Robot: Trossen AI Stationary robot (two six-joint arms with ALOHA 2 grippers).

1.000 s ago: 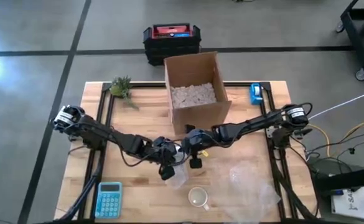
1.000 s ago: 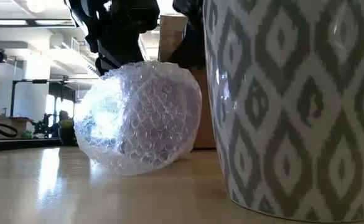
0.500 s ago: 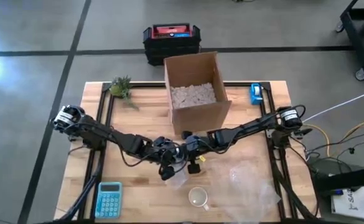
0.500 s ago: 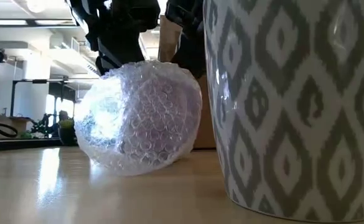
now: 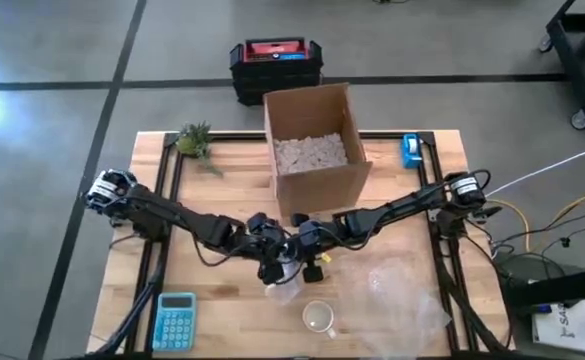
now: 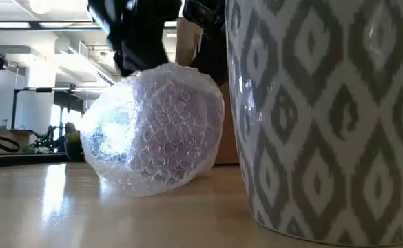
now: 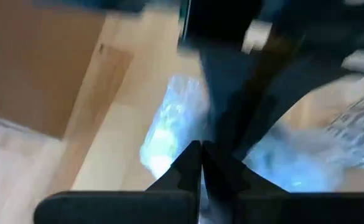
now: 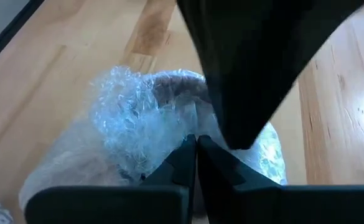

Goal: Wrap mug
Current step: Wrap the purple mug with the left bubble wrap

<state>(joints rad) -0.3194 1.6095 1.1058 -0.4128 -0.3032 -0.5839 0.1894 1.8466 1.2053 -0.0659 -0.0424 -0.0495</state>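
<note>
A bubble-wrap bundle (image 5: 285, 285) (image 6: 153, 131) with a dark purplish thing inside rests on the table's middle by its rounded underside. My left gripper (image 5: 272, 265) and my right gripper (image 5: 305, 257) meet just above it, both shut. A grey-and-white patterned mug (image 5: 319, 318) (image 6: 325, 117) stands upright and bare on the table, nearer the front edge. A loose sheet of bubble wrap (image 5: 397, 295) lies flat to its right. My left gripper has its shut fingers at the wrap on the bundle's top (image 6: 142, 69), coming down on it from the table's left. The left wrist view is blurred and my right arm stands in front, so the pinched part cannot be told. My right gripper pinches crumpled wrap at the bundle's top (image 8: 185, 134) between its two fingertips, slanting down from the table's right. One layer or several, I cannot tell. The bundle stays on the table.
An open cardboard box (image 5: 312, 140) with filler stands just beyond the grippers. A blue calculator (image 5: 175, 320) lies at the front left, a small plant (image 5: 194, 140) at the far left, a tape dispenser (image 5: 410, 150) at the far right.
My right gripper has gone toward the table's left and closed in on the bundle beside my left gripper. My left gripper has shifted a little over the bundle's top. The bundle has tipped slightly and its top has been drawn up, while its underside stays on the table.
</note>
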